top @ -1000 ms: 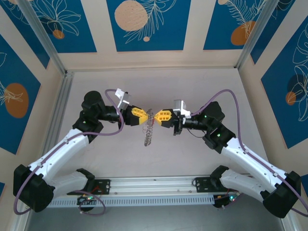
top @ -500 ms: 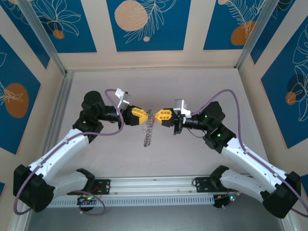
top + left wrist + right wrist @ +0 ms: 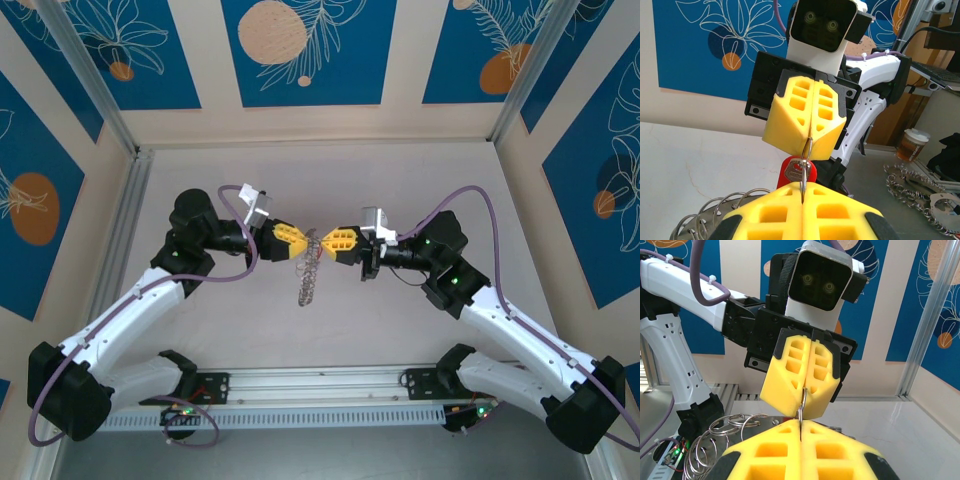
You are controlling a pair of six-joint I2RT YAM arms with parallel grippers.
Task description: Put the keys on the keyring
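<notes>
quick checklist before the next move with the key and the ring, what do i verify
1. left gripper shut on the wire loop: ok
2. right gripper shut on the same loop: ok
3. Grippers tip to tip, seams in line: ok
4. red key sits at the loop between the tips: ok
5. Key threaded onto the loop: cannot tell
6. keyring hangs below the grippers: ok
7. Keyring clear of the table: cannot tell
</notes>
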